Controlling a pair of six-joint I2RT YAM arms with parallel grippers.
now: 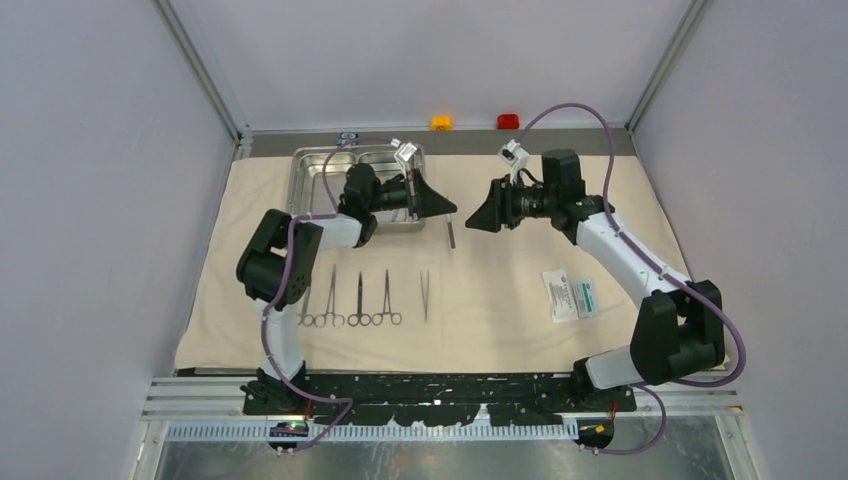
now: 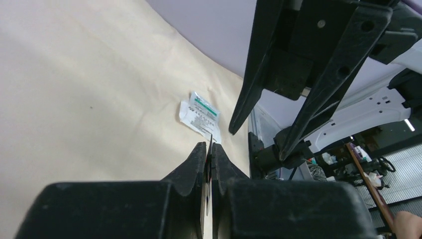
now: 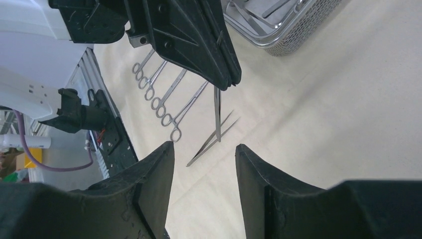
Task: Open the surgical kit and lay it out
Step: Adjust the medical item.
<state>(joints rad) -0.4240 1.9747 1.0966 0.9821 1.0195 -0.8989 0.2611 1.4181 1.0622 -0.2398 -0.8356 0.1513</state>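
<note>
Tray (image 1: 300, 185): near right part hidden by left arm (image 1: 340, 228).
Thin tool (image 1: 450, 236): top end poking out past left gripper's fingers.

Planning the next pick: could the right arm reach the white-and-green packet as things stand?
Probably yes: the right gripper is open and empty, and the white-and-green packet lies on the beige cloth on that arm's side, nothing covering it.

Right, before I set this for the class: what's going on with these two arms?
The left gripper is shut on a thin straight tool, which hangs from its fingertips above the beige cloth. The right gripper faces it, open and empty. Ring-handled instruments and tweezers lie in a row on the cloth, a packet lies further right, and the steel tray sits behind.
</note>
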